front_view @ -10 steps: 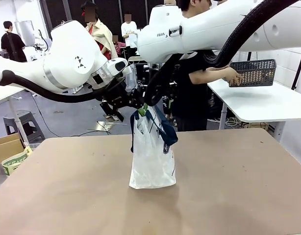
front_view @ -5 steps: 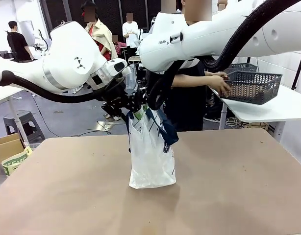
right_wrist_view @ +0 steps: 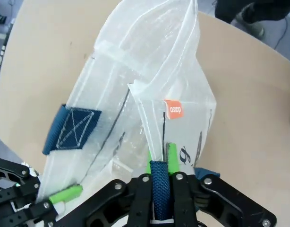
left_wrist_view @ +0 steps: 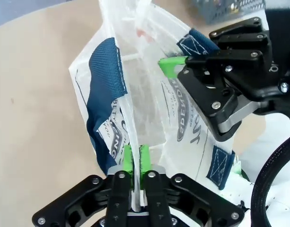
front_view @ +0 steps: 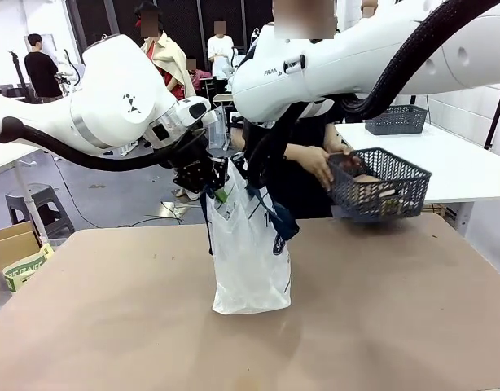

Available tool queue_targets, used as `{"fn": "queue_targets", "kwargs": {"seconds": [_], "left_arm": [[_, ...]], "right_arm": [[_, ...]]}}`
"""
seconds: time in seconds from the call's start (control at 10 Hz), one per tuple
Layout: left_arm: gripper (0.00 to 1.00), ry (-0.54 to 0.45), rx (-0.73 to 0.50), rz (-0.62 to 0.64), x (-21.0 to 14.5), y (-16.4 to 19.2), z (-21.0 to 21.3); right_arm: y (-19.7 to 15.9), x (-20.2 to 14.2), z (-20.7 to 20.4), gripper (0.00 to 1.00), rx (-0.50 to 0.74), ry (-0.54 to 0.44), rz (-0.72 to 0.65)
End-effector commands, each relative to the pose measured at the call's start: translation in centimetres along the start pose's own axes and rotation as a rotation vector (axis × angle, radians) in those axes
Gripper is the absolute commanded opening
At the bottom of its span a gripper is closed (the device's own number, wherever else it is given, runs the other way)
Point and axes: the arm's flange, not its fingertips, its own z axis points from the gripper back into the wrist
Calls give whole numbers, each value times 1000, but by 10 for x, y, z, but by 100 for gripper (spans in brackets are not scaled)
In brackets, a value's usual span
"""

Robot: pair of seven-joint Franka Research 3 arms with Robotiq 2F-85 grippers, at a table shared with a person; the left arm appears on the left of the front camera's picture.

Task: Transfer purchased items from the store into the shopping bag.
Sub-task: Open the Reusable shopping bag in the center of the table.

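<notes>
A dark mesh basket (front_view: pixel 395 120) sat on a white side table (front_view: pixel 466 167). A cardboard box (front_view: pixel 10 240) and grey stool (front_view: pixel 38 198) stood at far left.

White arms (front_view: pixel 120 106), black hoses (front_view: pixel 413 49), marking (front_view: pixel 270 71) perhaps "FRANKA".

One white bag (front_view: pixel 250 252). Two dark grey baskets: the near basket (front_view: pixel 379 186), carried, and the far basket (front_view: pixel 395 120). At least three tables: the brown table (front_view: pixel 396 309), the white table (front_view: pixel 453 167) behind and another white table at the left edge. Two grippers: the left gripper (left_wrist_view: pixel 136 158) and the right gripper (right_wrist_view: pixel 159 163). The items (front_view: pixel 366 175) in the near basket are too jumbled to count.
</notes>
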Motion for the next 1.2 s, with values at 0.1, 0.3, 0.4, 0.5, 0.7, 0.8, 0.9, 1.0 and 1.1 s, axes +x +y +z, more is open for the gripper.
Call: {"fn": "queue_targets", "kwargs": {"seconds": [0.1,0.3,0.4,0.5,0.7,0.8,0.9,1.0,1.1], "left_arm": [[0,-8,18,7,-4,8,3],[0,-6,27,32,-5,4,3],[0,-1,2,4,1,3,1],[0,-1,2,4,1,3,1],[0,-1,2,9,1,1,0],[0,9,27,11,-3,4,6],[0,-1,50,40,-5,5,14],[0,4,81,75,-8,6,22],[0,22,107,97,-12,8,26]], "right_arm": [[-8,-19,-1,0,1,40,-8],[1,-22,-8,0,-30,135,-24],[-4,-8,-1,0,-10,32,-5],[-4,-8,-1,0,-10,32,-5],[-10,-17,3,0,-1,75,-27],[-17,-24,12,0,12,81,-15],[-23,-28,19,0,3,86,-12],[-31,-31,23,0,-5,97,-10],[-45,-33,27,0,-5,90,5]]}}
